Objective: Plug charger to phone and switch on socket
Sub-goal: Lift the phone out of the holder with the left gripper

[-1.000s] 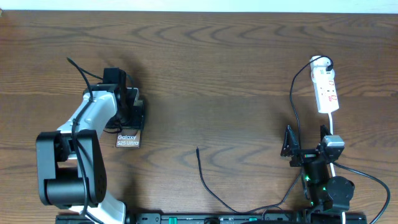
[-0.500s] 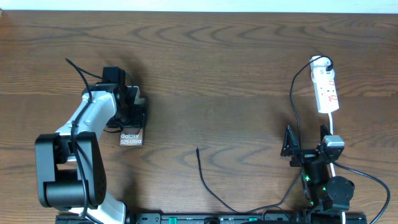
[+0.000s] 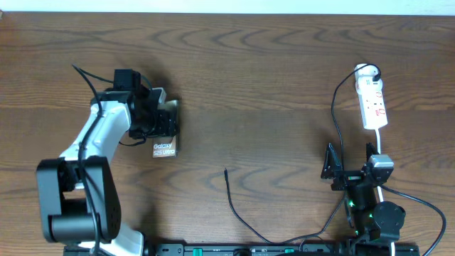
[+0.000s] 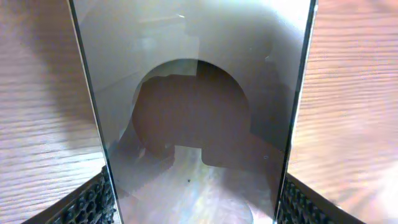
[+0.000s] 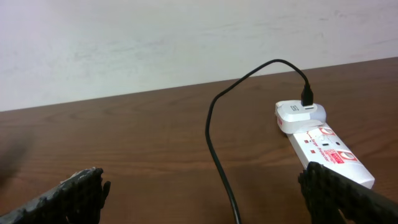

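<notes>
The worktop [image 3: 256, 85] is dark brown wood with wavy, lighter grain. The phone [image 3: 164, 148], near its left edge, is brown-black with white lettering. Seen close, its face is glossy grey with a darker brown round patch. The socket [image 3: 374, 107], toward the far right corner, is white with red markings. The charger [image 3: 238, 210] is thin and black. The left arm [image 3: 99, 131] is white and black.

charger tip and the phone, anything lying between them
Nothing. The overhead view shows only bare table between the charger's plug tip and the phone.
</notes>
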Robot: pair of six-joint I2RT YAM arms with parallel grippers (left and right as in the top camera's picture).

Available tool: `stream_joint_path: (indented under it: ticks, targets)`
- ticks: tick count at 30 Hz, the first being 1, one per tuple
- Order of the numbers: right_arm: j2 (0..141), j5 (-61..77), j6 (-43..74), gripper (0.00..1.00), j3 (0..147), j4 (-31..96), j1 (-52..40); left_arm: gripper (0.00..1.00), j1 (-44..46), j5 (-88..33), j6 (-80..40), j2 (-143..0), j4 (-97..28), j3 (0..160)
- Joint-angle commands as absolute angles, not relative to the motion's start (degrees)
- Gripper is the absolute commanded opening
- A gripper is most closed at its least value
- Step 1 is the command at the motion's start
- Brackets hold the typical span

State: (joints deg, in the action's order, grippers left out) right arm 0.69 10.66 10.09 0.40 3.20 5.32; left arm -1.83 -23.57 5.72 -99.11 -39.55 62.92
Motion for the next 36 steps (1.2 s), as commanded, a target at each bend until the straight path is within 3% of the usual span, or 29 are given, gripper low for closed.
stream_joint_path:
  ticks: [1, 10, 24, 31, 36]
  targets:
    - [0.34, 10.63, 10.22, 0.99, 0.32, 3.46, 4.89, 0.08, -2.07, -32.25, 2.85, -95.44, -39.57, 64.75]
    - [0.34, 10.63, 10.24, 0.99, 0.32, 3.46, 4.89, 0.08, -2.07, -41.39, -11.84, -92.33, -39.33, 64.75]
    - [0.34, 10.63, 10.22, 0.99, 0.32, 3.46, 4.89, 0.07, -2.07, -66.39, -38.63, -92.25, -38.30, 64.75]
    - [0.34, 10.63, 10.22, 0.99, 0.32, 3.46, 4.89, 0.07, -2.07, -71.70, -49.91, -92.25, -38.50, 64.75]
    - [0.34, 10.63, 10.22, 0.99, 0.32, 3.46, 4.89, 0.07, -2.07, -72.05, -51.57, -92.25, -38.50, 64.75]
